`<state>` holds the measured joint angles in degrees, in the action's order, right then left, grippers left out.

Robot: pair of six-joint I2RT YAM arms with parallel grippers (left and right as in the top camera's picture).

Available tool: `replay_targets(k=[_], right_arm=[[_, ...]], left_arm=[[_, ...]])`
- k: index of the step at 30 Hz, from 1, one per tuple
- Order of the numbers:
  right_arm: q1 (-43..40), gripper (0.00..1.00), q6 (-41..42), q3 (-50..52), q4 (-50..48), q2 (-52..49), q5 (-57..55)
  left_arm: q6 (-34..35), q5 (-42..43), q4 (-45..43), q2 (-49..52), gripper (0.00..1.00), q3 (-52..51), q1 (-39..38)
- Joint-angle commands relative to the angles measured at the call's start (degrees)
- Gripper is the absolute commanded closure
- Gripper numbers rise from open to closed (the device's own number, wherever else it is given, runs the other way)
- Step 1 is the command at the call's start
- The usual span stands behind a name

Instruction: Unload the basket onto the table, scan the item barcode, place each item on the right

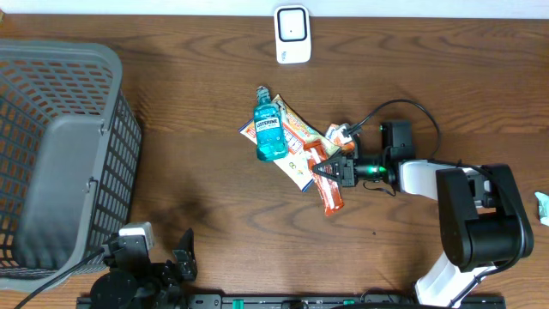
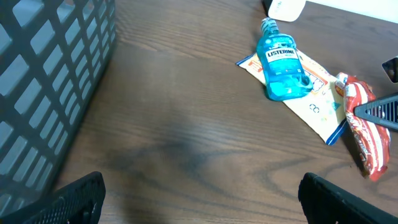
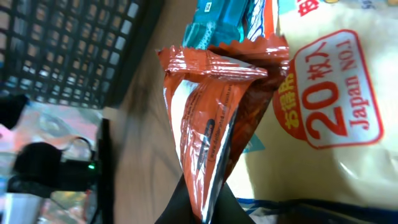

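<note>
The orange snack packet (image 1: 332,196) is gripped on one long side by the closed jaws of the right gripper (image 1: 328,169), right of the tabletop's centre. Its long axis runs from far edge to near edge, the near end slanted rightward. The left gripper (image 1: 182,257) is held wide open by the near edge, towards the left corner.

Dark wood-grain table (image 1: 223,227), pale strip (image 1: 429,7) beyond it.
</note>
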<state>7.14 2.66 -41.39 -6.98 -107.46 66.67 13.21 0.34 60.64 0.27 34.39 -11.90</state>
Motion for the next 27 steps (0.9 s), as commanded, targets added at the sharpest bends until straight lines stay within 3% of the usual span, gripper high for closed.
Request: replay_targets(k=[1,7,14,15,18,27], right_arm=[[-1.20,0.99,9.14,-0.66,-0.09,2.67,3.15],[-1.42,0.99,25.97,-0.66,5.35,13.62,-9.70],[-1.14,0.99,41.75,-0.66,22.45,33.94,-30.51],[-0.42,0.99,45.99,-0.66,27.82,40.33,-36.63],[0.68,0.99,53.59,-0.63,35.04,49.18,-42.05],[1.55,0.99,56.89,-0.61,40.63,63.43,-45.59]], left_arm=[[-0.92,0.52,0.00,0.00,0.01,0.22,-0.24],[-0.92,0.52,0.00,0.00,0.01,0.22,-0.24],[-0.92,0.52,0.00,0.00,0.01,0.22,-0.24],[-0.92,0.52,0.00,0.00,0.01,0.22,-0.24],[-0.92,0.52,0.00,0.00,0.01,0.22,-0.24],[-0.92,0.52,0.00,0.00,0.01,0.22,-0.24]])
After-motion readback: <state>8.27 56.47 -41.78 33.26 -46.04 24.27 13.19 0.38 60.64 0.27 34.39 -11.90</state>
